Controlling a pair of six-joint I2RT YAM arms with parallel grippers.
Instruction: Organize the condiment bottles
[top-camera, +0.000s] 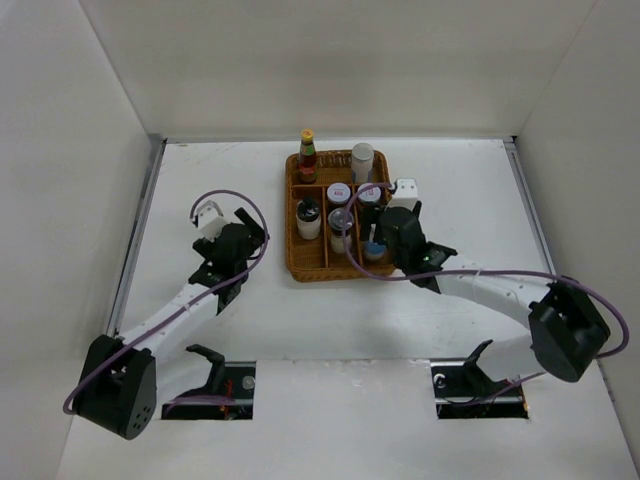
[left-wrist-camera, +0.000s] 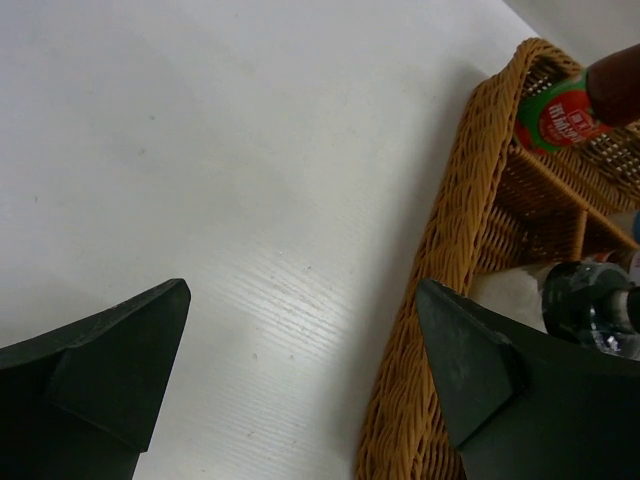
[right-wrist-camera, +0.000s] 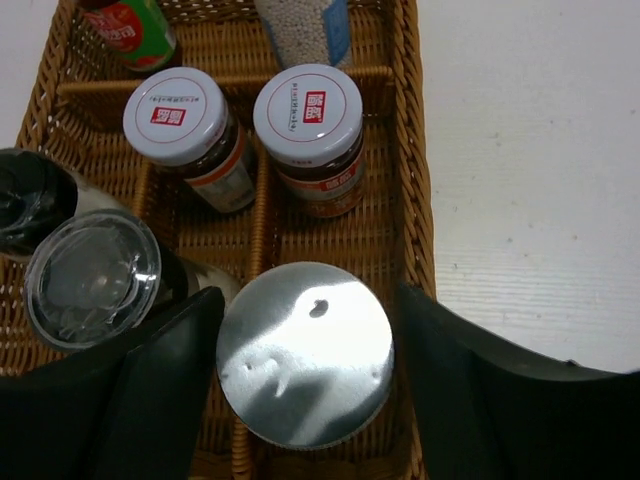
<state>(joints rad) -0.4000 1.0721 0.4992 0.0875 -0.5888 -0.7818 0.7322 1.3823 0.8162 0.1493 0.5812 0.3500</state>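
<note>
The condiment bottles stand in the wicker tray. A red sauce bottle and a white shaker are in the far row. Two white-lidded jars stand in the middle. A clear-lidded bottle and a black-capped one are on the left. My right gripper straddles a silver-lidded shaker in the near right compartment, open, with a thin gap at the right finger. My left gripper hangs open over bare table just left of the tray.
The tray's woven left wall rises close beside my left gripper's right finger. White walls enclose the table on three sides. The tray's right rim runs just inside my right gripper's right finger.
</note>
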